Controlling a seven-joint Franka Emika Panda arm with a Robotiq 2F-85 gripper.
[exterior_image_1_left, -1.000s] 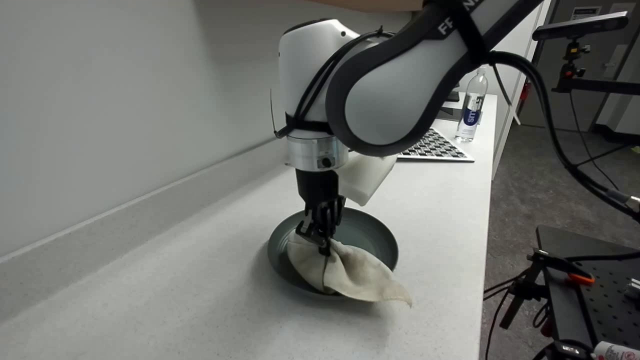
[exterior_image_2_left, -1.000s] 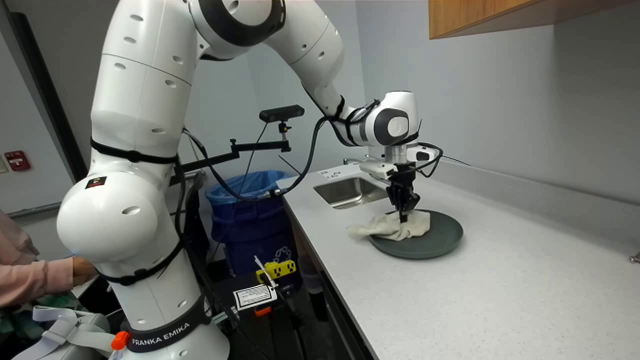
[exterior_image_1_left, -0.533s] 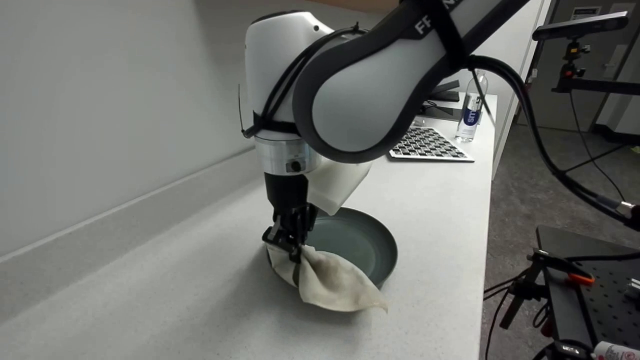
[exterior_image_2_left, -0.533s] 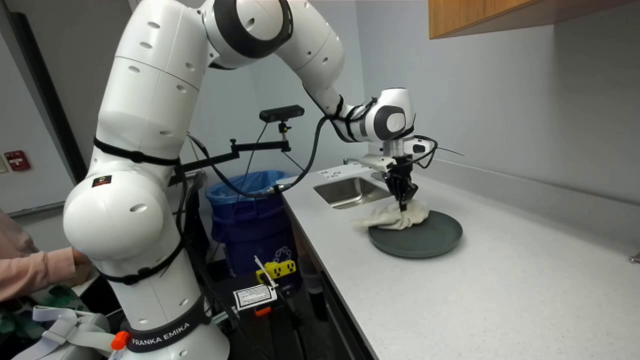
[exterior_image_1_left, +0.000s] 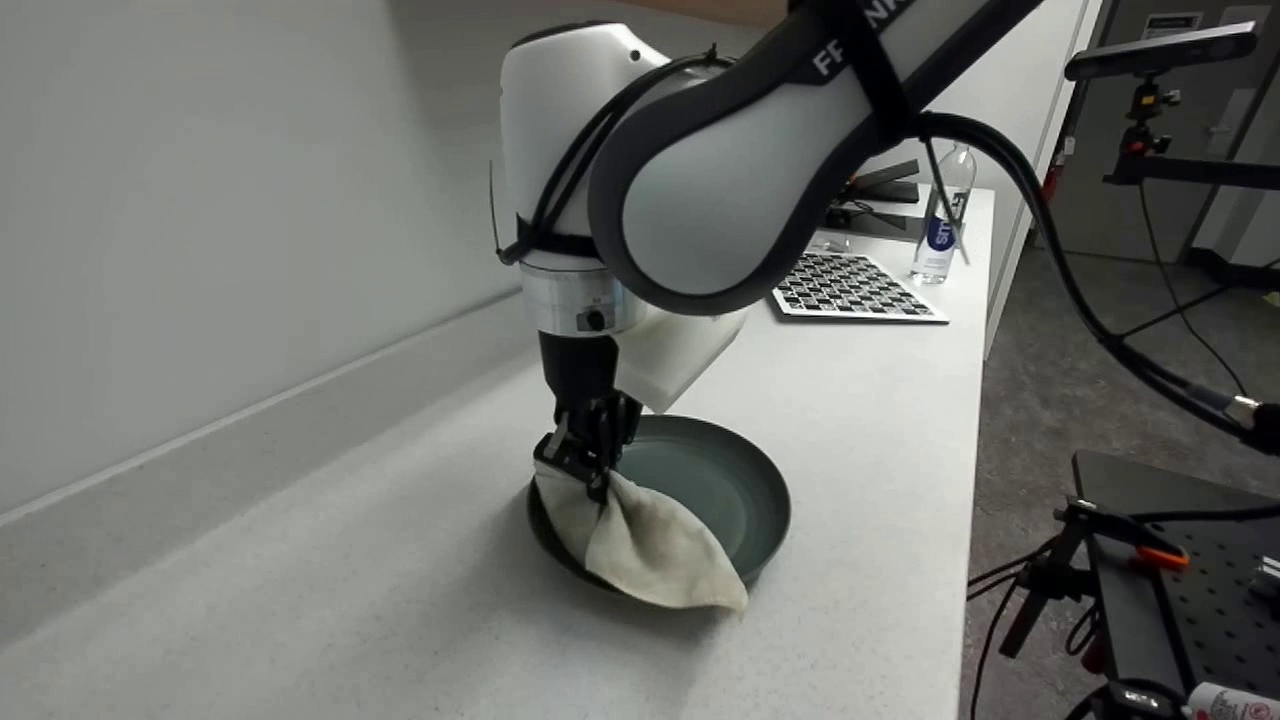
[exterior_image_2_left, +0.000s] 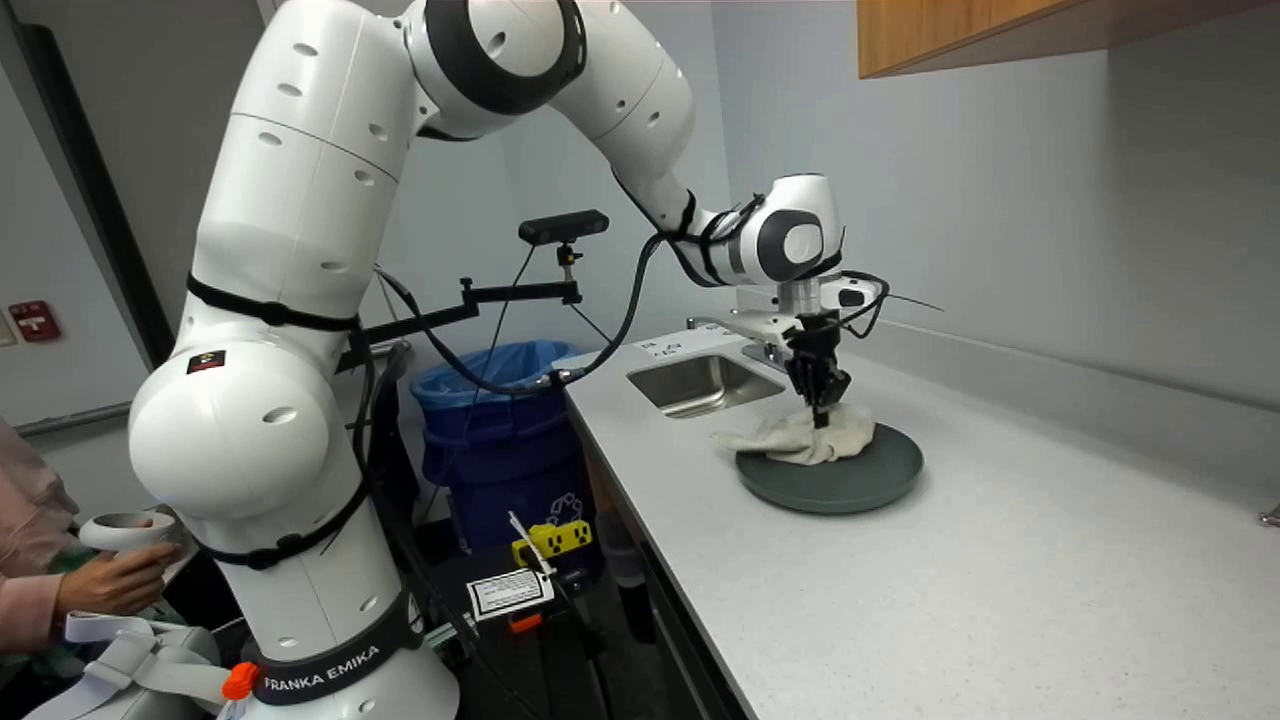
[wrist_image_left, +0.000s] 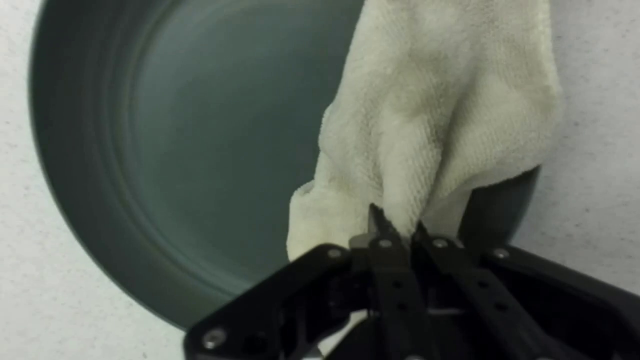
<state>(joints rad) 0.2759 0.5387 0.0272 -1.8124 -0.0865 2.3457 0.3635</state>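
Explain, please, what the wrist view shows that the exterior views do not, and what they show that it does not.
Only the wrist view: the ribbed texture of the cloth and a close look at the fold pinched in the gripper.
Only the exterior views, between them: the robot arm, the sink, the bottle and the checkered board.
Shared by all: the plate, the countertop, and the gripper holding the cloth, which reaches past the plate's edge.
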